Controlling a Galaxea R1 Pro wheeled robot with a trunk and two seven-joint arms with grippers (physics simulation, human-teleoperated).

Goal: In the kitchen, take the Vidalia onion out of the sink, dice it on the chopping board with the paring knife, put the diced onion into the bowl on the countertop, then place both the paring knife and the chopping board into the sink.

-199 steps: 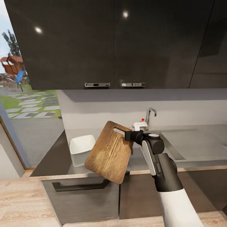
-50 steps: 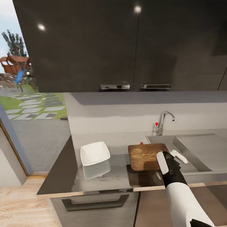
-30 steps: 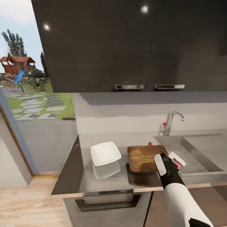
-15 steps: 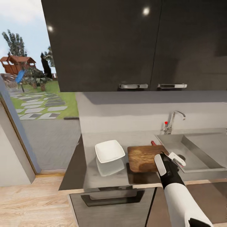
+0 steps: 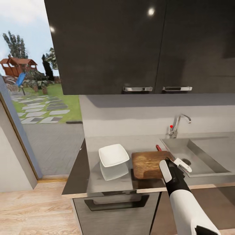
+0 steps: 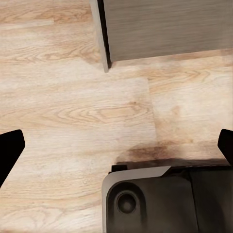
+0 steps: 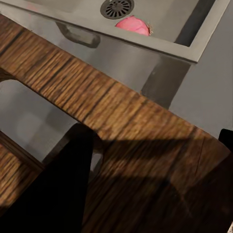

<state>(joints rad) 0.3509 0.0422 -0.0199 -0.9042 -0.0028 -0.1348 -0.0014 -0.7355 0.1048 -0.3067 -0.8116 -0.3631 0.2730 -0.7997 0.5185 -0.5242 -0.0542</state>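
The chopping board [image 5: 147, 163] lies level just over the countertop [image 5: 98, 179], casting a shadow beneath it, its right end by the sink [image 5: 209, 148]. My right gripper [image 5: 182, 164] is at that end, shut on the board's edge. In the right wrist view the chopping board [image 7: 121, 131] spans the fingers, and beyond it the Vidalia onion [image 7: 132, 25] rests beside the drain. The paring knife [image 5: 158, 148] shows only its reddish handle behind the board. The white bowl [image 5: 113, 155] stands left of the board. My left gripper [image 6: 116, 145] hangs open over the wooden floor.
A chrome tap [image 5: 179, 124] with a red knob rises behind the sink. Dark upper cabinets [image 5: 137, 45] hang overhead. Below the counter is a drawer with a bar handle [image 5: 114, 204]. A glass door [image 5: 29, 107] to the garden stands on the left.
The board, held tilted in the air 6.6 s ago, is now level and low over the counter. Since one second ago the camera has shifted, and arm and board keep their place in the picture.
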